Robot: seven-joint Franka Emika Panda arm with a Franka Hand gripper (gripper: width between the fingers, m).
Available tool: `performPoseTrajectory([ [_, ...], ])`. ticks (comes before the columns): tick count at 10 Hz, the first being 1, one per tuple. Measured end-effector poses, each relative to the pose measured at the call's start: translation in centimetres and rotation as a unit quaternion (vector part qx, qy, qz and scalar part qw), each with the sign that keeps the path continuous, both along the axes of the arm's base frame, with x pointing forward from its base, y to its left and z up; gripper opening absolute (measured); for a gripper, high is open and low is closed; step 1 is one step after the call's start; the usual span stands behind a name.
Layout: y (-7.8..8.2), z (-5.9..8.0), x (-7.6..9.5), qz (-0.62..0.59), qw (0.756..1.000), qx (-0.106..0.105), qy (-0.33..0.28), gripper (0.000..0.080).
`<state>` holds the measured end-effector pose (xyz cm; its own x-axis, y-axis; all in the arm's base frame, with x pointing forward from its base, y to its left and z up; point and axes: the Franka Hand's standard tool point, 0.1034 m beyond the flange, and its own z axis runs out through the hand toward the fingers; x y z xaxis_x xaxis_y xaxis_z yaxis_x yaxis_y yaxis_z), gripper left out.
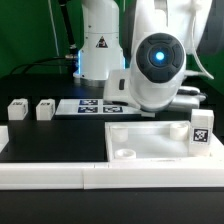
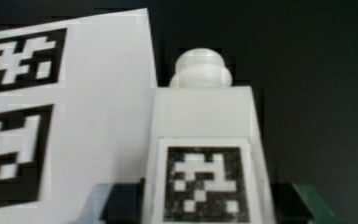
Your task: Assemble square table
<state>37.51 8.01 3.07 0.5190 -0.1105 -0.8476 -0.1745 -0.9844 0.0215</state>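
Broadly, the black desk (image 1: 50, 140) fills the exterior view, and the white arm (image 1: 150, 70) rises from the upper centre, its big round joint with a blue-lit lens facing the camera. A long white fence (image 1: 50, 175) runs along the lower edge across the exterior view's whole width.

Next in size, the square slab (image 1: 150, 140) lies flat in the lower right of the exterior view, with a round socket (image 1: 125, 153) showing at its near corner. The marker board (image 1: 95, 105) lies flat at mid-frame, just beyond the slab and partly hidden by the arm.

Of the legs, the upright leg (image 1: 202, 130) stands at the slab's edge at the exterior view's right, tag toward the camera. The two loose legs (image 1: 30, 110) sit side by side at the exterior view's left, well apart from the slab.

From the wrist view, the gripped leg (image 2: 202, 120) sits lengthwise between the dark fingers (image 2: 119, 200), its tag near them and its rounded tip pointing away; the marker board (image 2: 51, 100) is just beside it. The tool (image 2: 202, 200) looks clamped on this leg, both fingers pressed against its sides. Whether the leg rests on the desk or is lifted, I cannot tell. In the exterior view the tool is hidden behind the arm.
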Motion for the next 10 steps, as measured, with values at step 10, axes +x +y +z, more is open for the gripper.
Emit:
performPoseTrajectory([
  [10, -6.4, 7.3, 9.3, -0.04, 0.963, -0.027, -0.264, 0.029],
])
